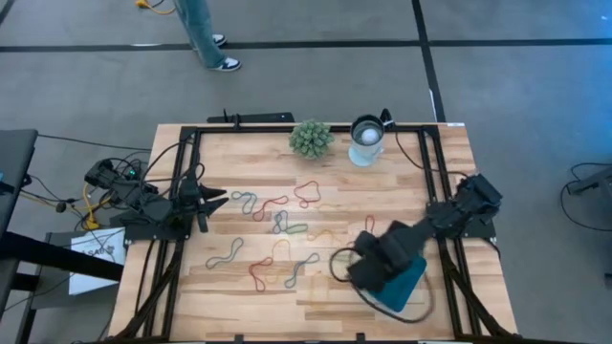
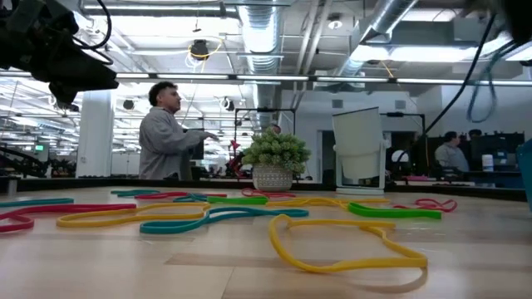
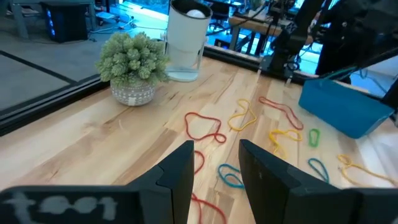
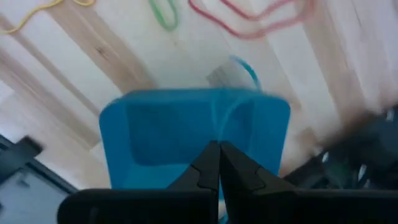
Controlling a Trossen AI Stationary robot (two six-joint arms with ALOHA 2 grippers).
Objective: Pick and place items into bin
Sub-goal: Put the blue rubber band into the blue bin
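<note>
My right gripper [image 4: 219,146] is shut on a thin blue rubber band [image 4: 244,70] and points straight down above the teal bin [image 4: 155,130], which stands at the table's near right [image 1: 411,289]. Several loose bands lie flat on the wood: a red one [image 1: 308,194], a blue one [image 1: 226,253], a yellow one [image 2: 349,241]. At the table's left edge my left gripper [image 3: 214,149] waits open, roughly level, with nothing between its fingers [image 1: 218,199]. My right gripper pinches the blue band between its two shut fingertips, coming from above and pointing down. A strand [image 4: 217,124] runs from the tips. The loop hangs slack below them, over the bin's edge. One strand or two, I cannot tell.
A spiky green plant ball [image 1: 311,139] and a white-and-metal cup [image 1: 366,139] stand at the table's far edge. A black frame [image 1: 191,134] runs around the table. A person [image 2: 166,133] stands beyond the far side.
</note>
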